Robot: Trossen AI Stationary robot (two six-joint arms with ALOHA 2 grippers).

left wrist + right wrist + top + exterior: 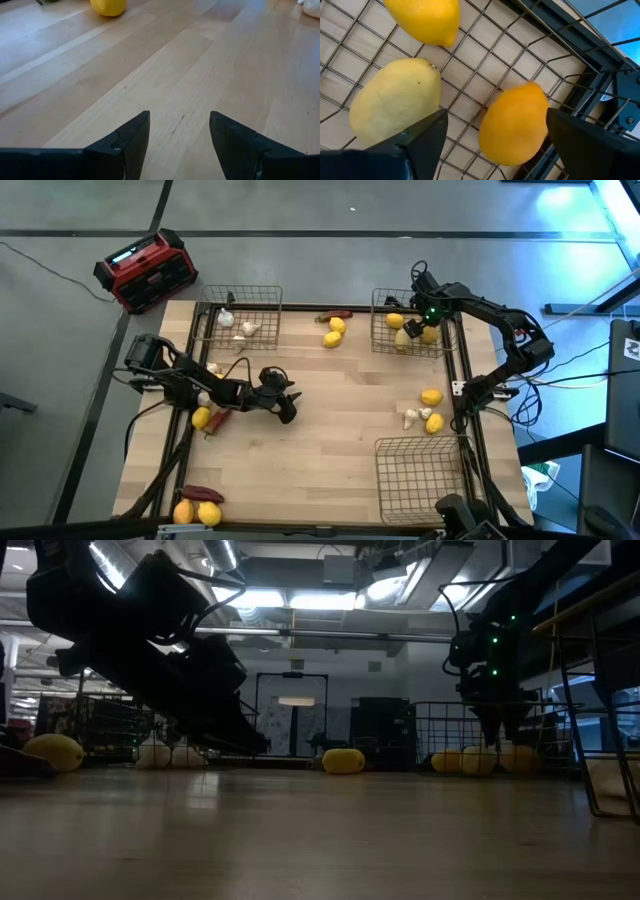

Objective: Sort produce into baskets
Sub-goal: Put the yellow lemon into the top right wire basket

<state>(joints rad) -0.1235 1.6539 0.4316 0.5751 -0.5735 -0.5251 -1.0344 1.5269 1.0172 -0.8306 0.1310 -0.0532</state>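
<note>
Three lemons (400,107) lying in far right basket (378,330), right gripper (492,135) directly above, fingers spread wide and empty, likely just after release. Left gripper (179,145) low over bare desk (330,430), fingers apart, holding nothing, loose produce nearby.

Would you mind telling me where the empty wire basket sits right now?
In the high view, the empty basket sits on the table's right side at the near edge, just below the loose lemons and garlic bulb.
</note>
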